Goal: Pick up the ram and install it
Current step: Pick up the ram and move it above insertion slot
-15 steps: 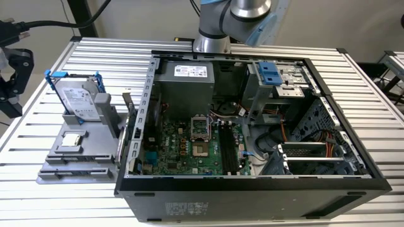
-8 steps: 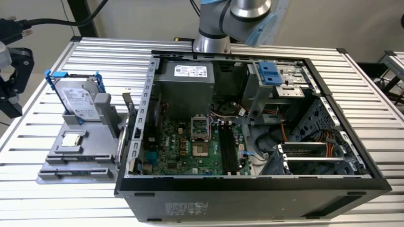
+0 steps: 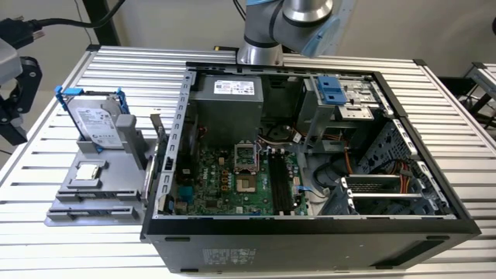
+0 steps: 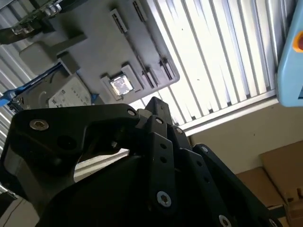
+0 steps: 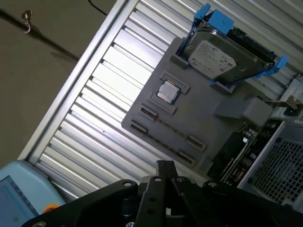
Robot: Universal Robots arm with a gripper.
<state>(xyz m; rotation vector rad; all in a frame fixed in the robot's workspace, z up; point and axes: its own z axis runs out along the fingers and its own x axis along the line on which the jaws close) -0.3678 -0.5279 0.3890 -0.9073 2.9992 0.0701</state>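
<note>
My end effector looks clenched on nothing, hanging over the ribbed aluminium counter near the grey fixture. I can't single out the ram; dark strips run along the motherboard inside the open case. Cardboard boxes sit on the floor past the counter's edge.
</note>
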